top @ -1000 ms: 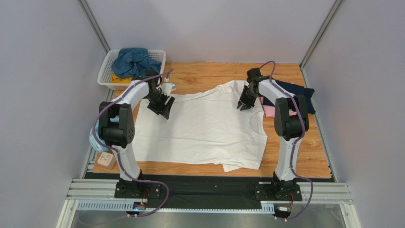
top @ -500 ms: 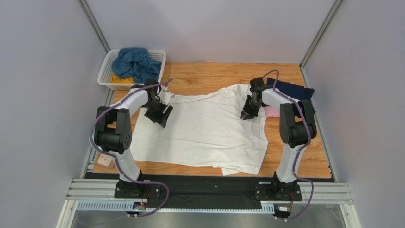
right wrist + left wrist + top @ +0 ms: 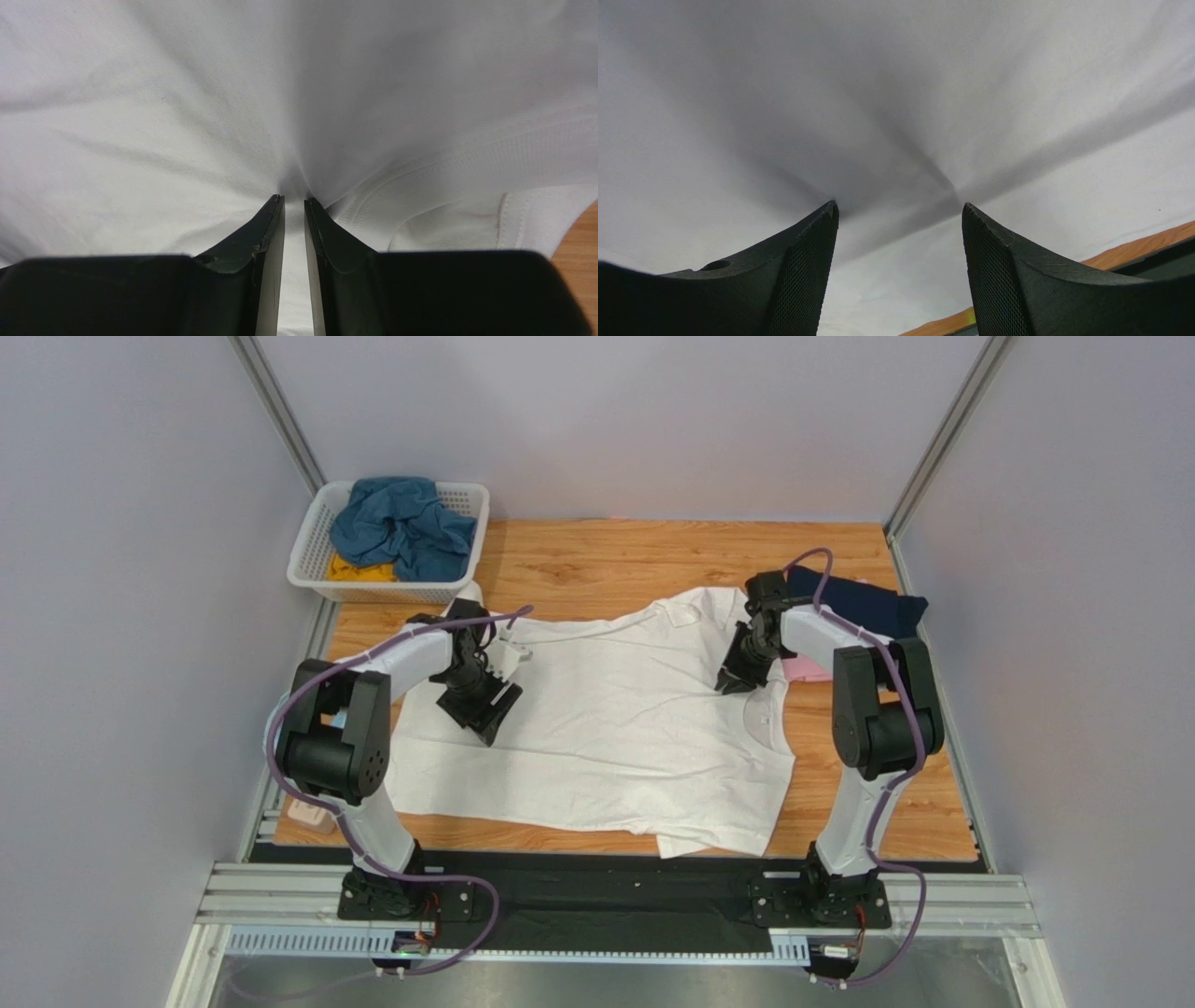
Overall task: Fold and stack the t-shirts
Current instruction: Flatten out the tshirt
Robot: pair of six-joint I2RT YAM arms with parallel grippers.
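White t-shirt (image 3: 617,742): we noted right gripper (image 3: 735,681) dropped & pinched cloth nr collar (image 3: 456,157), left gripper (image 3: 484,711) lowered, jaws apart; fold prob. starting.

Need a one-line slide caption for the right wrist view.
Right tool closed on a pinch of the white t-shirt, just beside its ribbed collar.

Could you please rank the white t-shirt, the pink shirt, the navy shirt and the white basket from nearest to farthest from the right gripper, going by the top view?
1. white t-shirt: directly under the right gripper, pinched in it.
2. pink shirt: just to its right, mostly hidden by the arm.
3. navy shirt: far right corner.
4. white basket: far left corner.
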